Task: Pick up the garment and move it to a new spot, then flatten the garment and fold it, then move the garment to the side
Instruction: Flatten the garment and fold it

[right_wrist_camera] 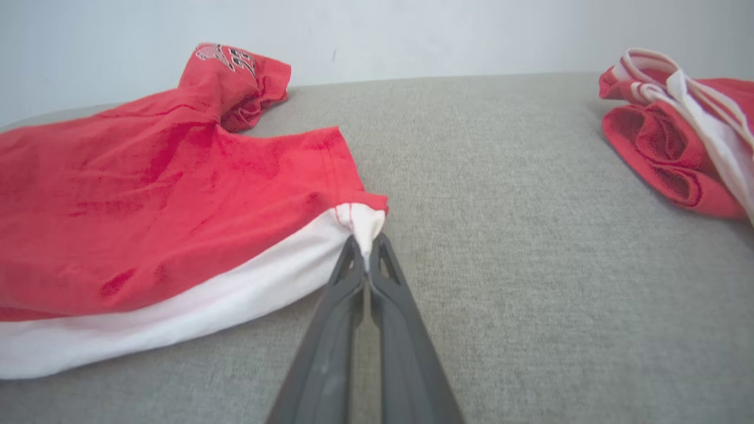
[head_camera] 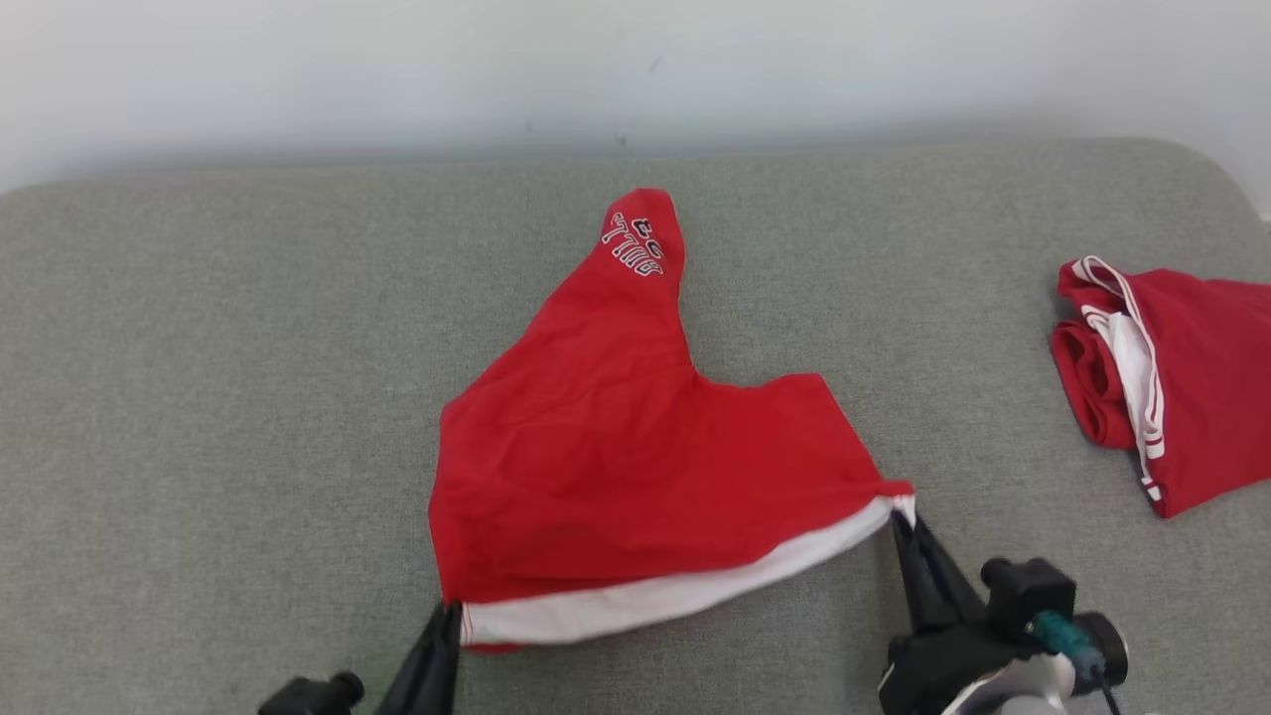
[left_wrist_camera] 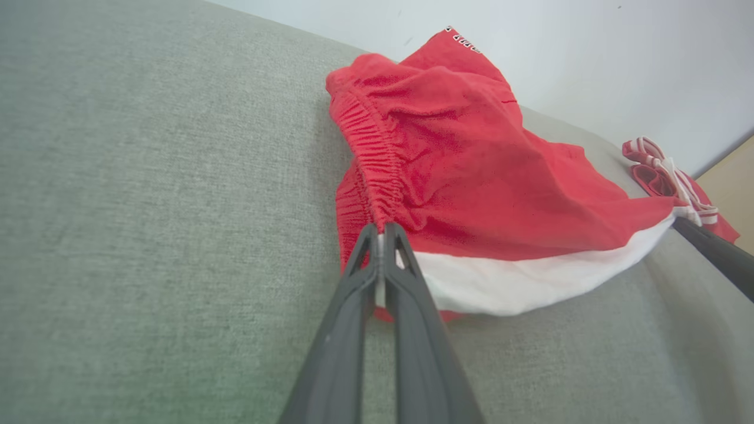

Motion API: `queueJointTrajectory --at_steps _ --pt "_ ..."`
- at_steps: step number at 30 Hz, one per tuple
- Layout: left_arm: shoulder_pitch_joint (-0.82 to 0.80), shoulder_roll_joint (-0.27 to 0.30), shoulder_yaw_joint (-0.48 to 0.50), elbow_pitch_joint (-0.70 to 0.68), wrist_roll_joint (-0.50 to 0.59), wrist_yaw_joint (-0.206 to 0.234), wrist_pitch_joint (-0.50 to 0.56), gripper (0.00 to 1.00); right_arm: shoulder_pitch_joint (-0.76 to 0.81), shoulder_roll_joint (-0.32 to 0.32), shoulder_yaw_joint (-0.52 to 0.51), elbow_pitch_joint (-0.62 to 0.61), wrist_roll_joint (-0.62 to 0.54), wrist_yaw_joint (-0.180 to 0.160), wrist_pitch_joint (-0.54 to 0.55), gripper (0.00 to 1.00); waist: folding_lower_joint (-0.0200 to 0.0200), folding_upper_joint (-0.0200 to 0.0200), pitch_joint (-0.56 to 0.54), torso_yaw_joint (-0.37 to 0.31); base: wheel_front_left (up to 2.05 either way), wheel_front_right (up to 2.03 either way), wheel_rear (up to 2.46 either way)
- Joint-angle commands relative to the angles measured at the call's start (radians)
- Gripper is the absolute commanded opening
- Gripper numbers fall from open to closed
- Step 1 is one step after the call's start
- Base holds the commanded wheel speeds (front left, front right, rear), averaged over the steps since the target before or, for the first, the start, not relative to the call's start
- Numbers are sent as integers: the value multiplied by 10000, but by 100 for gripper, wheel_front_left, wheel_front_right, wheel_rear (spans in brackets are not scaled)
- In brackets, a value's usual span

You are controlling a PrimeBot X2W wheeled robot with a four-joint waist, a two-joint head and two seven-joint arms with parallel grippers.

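Near the front edge of the grey cushion (head_camera: 199,397), about halfway along it: red garment (head_camera: 616,447), spread out but bumpy, long leg toward the back edge. Pinched at both ends of its white band (head_camera: 675,591). Held at the near left corner by the left gripper (head_camera: 449,608), shut tight at the start of the stretchy waist. Held at the near right corner by the right gripper (head_camera: 902,521), shut tight too, a bit of white cloth squeezed inside. Looks like time to lift, move and then lay flat. To do it well, lift both corners together and at the same height, to stop any twisting. Pull the two corners gently apart to make the white band straight, but not hard enough to pop the cloth free. Go slowly, to let the long leg trail behind and smooth out. Stay away from the second red garment (head_camera: 1182,377) by the right edge, well apart for now. Pick a bare spot with room for the whole thing. Lower the far part first, then the near edge. Let go only once flat.
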Motion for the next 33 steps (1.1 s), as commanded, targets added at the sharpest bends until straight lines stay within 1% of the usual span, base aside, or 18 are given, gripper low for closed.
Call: queueJointTrajectory --at_steps 1,4,6,7,9,13,17,19,20,21,23,26,29,30,33 --pt "-225 166 111 -446 28 7 -33 0 -168 14 -29 -438 268 -32 -1 0 1 -1 -225 -24 0 0 0" --pt "-496 480 328 -1205 134 8 -33 0 -446 23 -101 -1221 573 -32 1 0 1 -1 -538 -37 0 0 0" --pt "-869 810 533 -1752 151 8 -31 0 -738 27 -122 -1750 797 -32 2 0 1 -1 -775 -47 0 0 0" --pt "-869 810 533 -1752 151 8 -31 0 -738 27 -122 -1750 797 -32 2 0 1 -1 -775 -47 0 0 0" --pt "-1272 1272 411 -2208 87 8 -31 0 -1147 -100 -89 -2247 997 -32 1 0 1 -1 -1047 -52 0 0 0" --pt "-2619 2749 -10 -2789 -236 14 -31 0 -2172 -457 -37 -3160 1504 -32 -2 0 1 -1 -1468 -12 0 0 0" --pt "-4252 4242 -323 -2948 -384 19 47 0 -3433 -1043 145 -3760 1838 -36 -1 0 1 -1 -1649 38 0 0 0" --pt "-5098 4737 -497 -2941 -684 19 198 0 -4082 -1376 355 -3803 1857 -39 1 0 1 -1 -1658 49 0 0 0" --pt "-5480 5042 -636 -2892 -660 19 339 0 -4403 -1509 415 -3751 1941 -40 1 0 1 -1 -1635 64 0 0 0" --pt "-5870 5233 -784 -2835 -716 20 469 0 -4739 -1687 495 -3665 1918 -40 16 0 1 -1 -1596 92 0 0 0" --pt "-6522 5527 -1061 -2677 -884 20 715 0 -5355 -1920 713 -3512 1881 -40 72 0 1 -1 -1459 126 0 0 0" --pt "-7370 5754 -1434 -2469 -1066 19 922 0 -6154 -2179 999 -3263 1835 -40 158 0 1 -1 -1058 185 0 0 0" --pt "-8047 5837 -1899 -2136 -1051 19 962 0 -6816 -2362 1184 -2877 1709 -40 233 0 1 -1 -584 256 0 0 0" --pt "-8245 5727 -1955 -1986 -1253 19 960 0 -7034 -2364 1225 -2788 1701 -40 260 0 1 -1 -381 281 0 0 0" --pt "-8904 5595 -2347 -1491 -1322 19 930 0 -7681 -2386 1364 -2428 1561 -40 280 0 1 -1 204 322 0 0 0"
